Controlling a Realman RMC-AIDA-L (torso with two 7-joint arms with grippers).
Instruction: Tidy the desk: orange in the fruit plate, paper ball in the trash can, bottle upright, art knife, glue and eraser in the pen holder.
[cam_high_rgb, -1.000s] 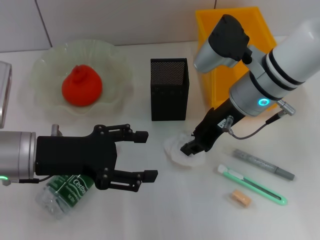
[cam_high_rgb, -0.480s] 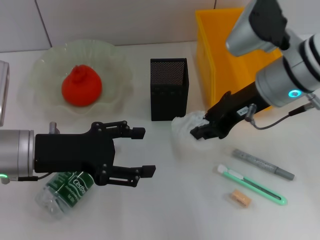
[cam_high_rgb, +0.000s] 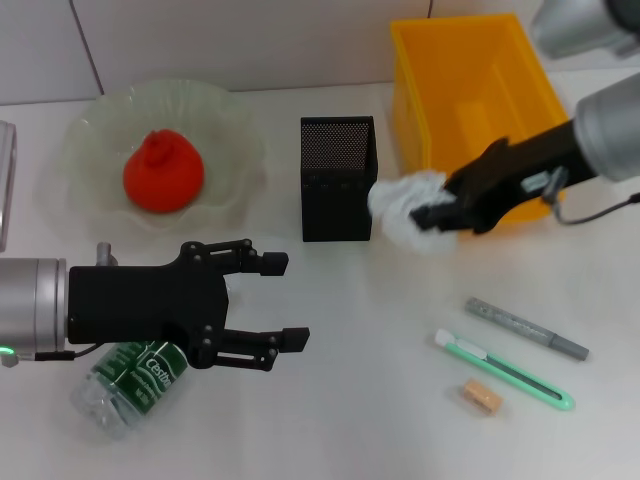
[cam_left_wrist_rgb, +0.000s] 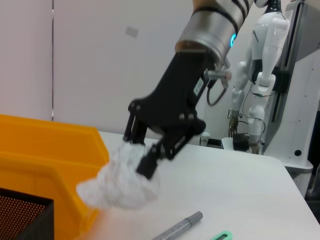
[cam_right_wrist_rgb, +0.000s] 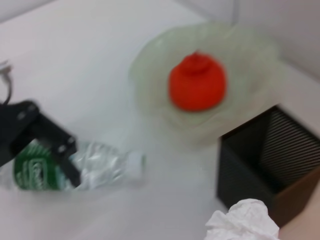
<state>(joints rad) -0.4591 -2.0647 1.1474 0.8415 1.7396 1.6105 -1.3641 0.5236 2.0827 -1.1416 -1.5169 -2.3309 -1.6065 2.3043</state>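
One paper ball (cam_high_rgb: 405, 207) clamped by right gripper (cam_high_rgb: 432, 212) beside one trash can (cam_high_rgb: 470, 100), left gripper (cam_high_rgb: 268, 300) spread wide over one bottle (cam_high_rgb: 130, 385), one orange (cam_high_rgb: 163, 173) seated in one fruit plate (cam_high_rgb: 225, 130)

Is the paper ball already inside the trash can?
No, the right gripper holds the paper ball in the air beside the yellow trash can, between it and the pen holder.

Surface (cam_high_rgb: 360, 420) was plain white, matte, evenly lit with only soft shadows. At 12 o'clock in the head view it met a wall (cam_high_rgb: 250, 40) of pale grey-white tiles with thin dark joints. In the left wrist view, a flat white wall panel (cam_left_wrist_rgb: 105, 65) stood behind the surface, with a vertical seam near 9 o'clock. A white humanoid figure (cam_left_wrist_rgb: 262, 75) on a stand stood at 2 o'clock, beside a dark-framed upright structure (cam_left_wrist_rgb: 305, 75).
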